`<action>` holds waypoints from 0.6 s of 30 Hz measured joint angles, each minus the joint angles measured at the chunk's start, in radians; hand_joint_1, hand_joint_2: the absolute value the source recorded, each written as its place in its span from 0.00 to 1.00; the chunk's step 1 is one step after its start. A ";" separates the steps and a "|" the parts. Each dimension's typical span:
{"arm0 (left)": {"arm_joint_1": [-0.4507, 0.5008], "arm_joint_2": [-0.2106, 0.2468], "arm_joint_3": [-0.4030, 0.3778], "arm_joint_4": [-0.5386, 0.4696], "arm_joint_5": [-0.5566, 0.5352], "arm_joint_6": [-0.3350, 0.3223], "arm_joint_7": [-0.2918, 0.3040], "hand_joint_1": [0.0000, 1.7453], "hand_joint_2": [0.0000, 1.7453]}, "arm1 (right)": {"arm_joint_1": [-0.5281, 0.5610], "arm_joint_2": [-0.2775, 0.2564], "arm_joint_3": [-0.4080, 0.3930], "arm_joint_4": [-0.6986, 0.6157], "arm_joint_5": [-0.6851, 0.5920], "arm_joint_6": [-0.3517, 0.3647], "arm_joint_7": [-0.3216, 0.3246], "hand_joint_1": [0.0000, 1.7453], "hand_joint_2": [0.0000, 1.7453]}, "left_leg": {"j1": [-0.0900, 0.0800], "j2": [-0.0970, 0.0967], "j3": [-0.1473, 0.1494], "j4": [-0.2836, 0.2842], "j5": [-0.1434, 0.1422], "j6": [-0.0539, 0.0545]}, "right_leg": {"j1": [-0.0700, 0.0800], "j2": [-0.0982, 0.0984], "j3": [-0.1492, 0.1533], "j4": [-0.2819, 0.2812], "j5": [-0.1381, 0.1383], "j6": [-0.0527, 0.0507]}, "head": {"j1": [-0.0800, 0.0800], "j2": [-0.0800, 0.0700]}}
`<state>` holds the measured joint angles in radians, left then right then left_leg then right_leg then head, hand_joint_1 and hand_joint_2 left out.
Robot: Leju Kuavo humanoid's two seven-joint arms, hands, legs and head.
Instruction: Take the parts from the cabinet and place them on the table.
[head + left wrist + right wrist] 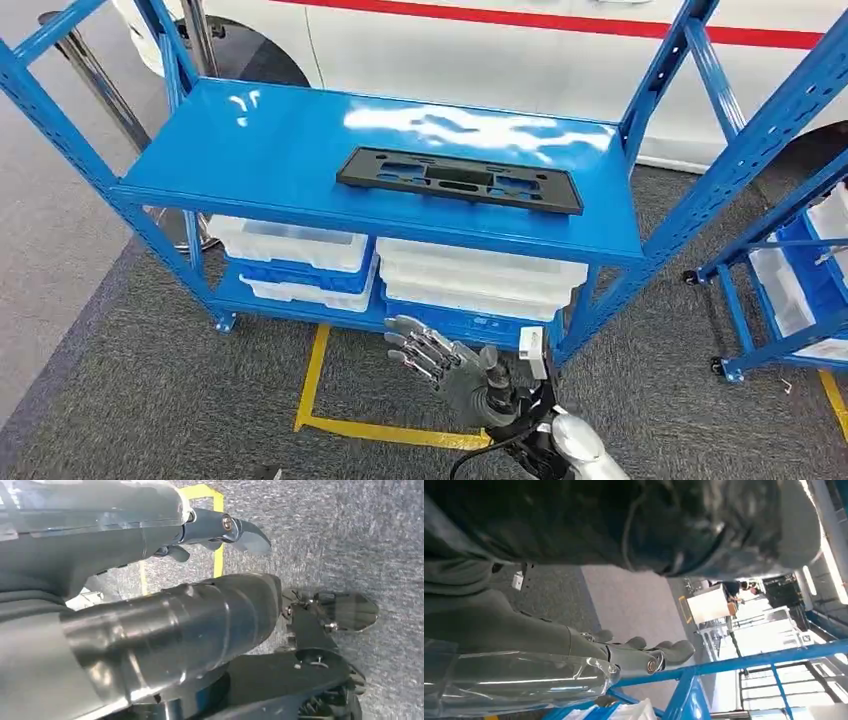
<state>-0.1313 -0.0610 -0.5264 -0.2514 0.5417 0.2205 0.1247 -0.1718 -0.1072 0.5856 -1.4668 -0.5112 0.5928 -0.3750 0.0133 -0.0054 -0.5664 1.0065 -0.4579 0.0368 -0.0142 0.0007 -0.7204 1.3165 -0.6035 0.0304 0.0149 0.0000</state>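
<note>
**Black part still on the top shelf, right hand raised below it**

A blue metal cabinet [250, 150] stands on grey carpet, and a flat black part [459, 179] with slots cut through it lies on its top shelf, a little right of the middle and near the front edge. Under that shelf sit white plastic bins [480, 275], stacked in two groups side by side on blue trays; from where I stand I cannot tell what is in them. A second blue rack [790, 270] with more white bins is off to the right, and a white vehicle with a red stripe [560, 35] is parked behind.

The right hand [440, 355] is up in front of the lower shelf, fingers spread and loosely extended, holding nothing and well below the part. The left hand [220, 530] hangs over the carpet near a yellow floor line [217, 525]; its fingers are apart and nothing is in them.
</note>
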 joint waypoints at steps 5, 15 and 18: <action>0.001 -0.002 0.001 0.000 -0.001 -0.005 0.001 0.00 0.00 | -0.001 0.000 0.000 0.002 0.000 0.000 -0.001 0.00 0.00 | 0.000 -0.003 0.028 0.001 -0.022 -0.010 | 0.003 0.000 0.100 -0.273 0.181 -0.018 | 0.001 0.000; -0.003 -0.002 0.003 0.000 -0.001 -0.004 0.001 0.00 0.00 | -0.003 -0.002 0.000 0.002 0.001 0.013 -0.005 0.00 0.00 | 0.000 0.000 -0.126 0.289 -0.152 -0.058 | 0.005 -0.001 0.148 -0.310 0.147 -0.059 | -0.001 0.000; 0.000 -0.002 0.003 0.000 -0.002 0.001 0.004 0.00 0.00 | -0.003 -0.002 0.000 0.002 0.000 0.013 -0.003 0.00 0.00 | 0.000 0.000 -0.129 0.233 -0.060 -0.056 | 0.006 0.003 0.167 -0.308 0.132 -0.057 | -0.001 0.000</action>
<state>-0.1310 -0.0629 -0.5238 -0.2518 0.5394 0.2217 0.1286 -0.1746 -0.1087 0.5852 -1.4649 -0.5108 0.6054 -0.3777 0.0131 -0.0053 -0.6951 1.2390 -0.5180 -0.0188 -0.0081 0.0033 -0.5532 1.0082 -0.4718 -0.0264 0.0137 0.0000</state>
